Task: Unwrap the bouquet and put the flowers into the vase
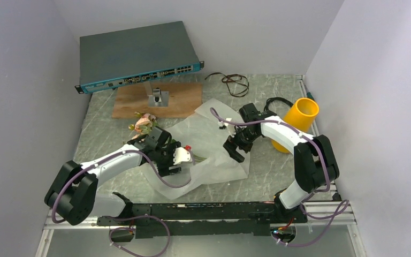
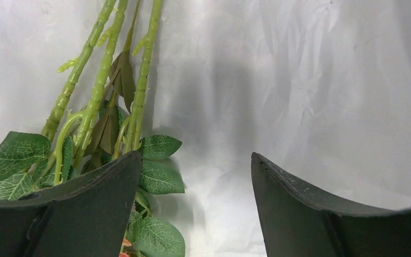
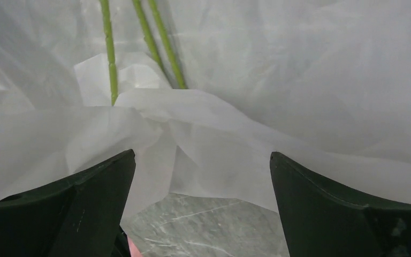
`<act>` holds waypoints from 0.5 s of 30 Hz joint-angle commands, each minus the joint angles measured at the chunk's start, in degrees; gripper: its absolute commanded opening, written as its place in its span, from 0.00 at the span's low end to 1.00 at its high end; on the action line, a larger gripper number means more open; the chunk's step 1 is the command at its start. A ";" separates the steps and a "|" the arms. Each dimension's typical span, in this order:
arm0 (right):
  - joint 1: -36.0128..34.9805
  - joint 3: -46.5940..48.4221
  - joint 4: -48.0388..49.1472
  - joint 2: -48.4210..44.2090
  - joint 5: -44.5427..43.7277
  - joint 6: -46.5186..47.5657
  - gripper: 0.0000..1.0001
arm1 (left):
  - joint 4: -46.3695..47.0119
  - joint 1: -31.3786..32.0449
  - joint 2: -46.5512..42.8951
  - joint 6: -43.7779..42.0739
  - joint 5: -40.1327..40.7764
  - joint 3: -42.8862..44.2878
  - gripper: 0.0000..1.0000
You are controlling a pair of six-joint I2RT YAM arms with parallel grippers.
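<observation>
Flower stems (image 2: 103, 75) lie beside L fingers (image 2: 80, 214), on paper (image 2: 299, 80)

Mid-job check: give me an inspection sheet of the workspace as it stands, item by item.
Surface: grey marbled table, partly under paper.
Job's things: paper sheet spread open; flowers lying on it, heads at the left; vase upright at the right, no flowers in it.
Clutter: brown ribbon loose at the far side; network switch above a wooden board.
Pincers: left pincer open over the paper beside the stems; right pincer open at the paper's edge; neither holds anything.
Cables: purple cables along both arms; black cable behind the vase.
Surroundings: plain white walls.
</observation>
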State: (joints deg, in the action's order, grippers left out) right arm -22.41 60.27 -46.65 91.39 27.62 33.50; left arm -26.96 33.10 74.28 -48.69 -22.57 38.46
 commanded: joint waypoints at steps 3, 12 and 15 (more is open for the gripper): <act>-3.24 -2.50 0.96 0.23 -1.27 3.69 1.00 | 1.85 0.21 3.37 0.49 1.38 1.08 0.82; -3.02 1.39 11.97 9.91 -8.82 6.19 1.00 | 5.51 -4.52 11.73 3.96 3.76 4.75 0.81; -2.60 6.45 12.73 13.70 -8.96 5.90 1.00 | 6.22 -7.92 15.52 5.48 3.67 7.71 0.80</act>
State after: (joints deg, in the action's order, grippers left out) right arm -25.76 61.71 -41.36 99.90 21.69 38.02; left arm -24.36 29.06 84.97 -45.08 -21.04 42.96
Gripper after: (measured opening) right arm 0.997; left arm 0.806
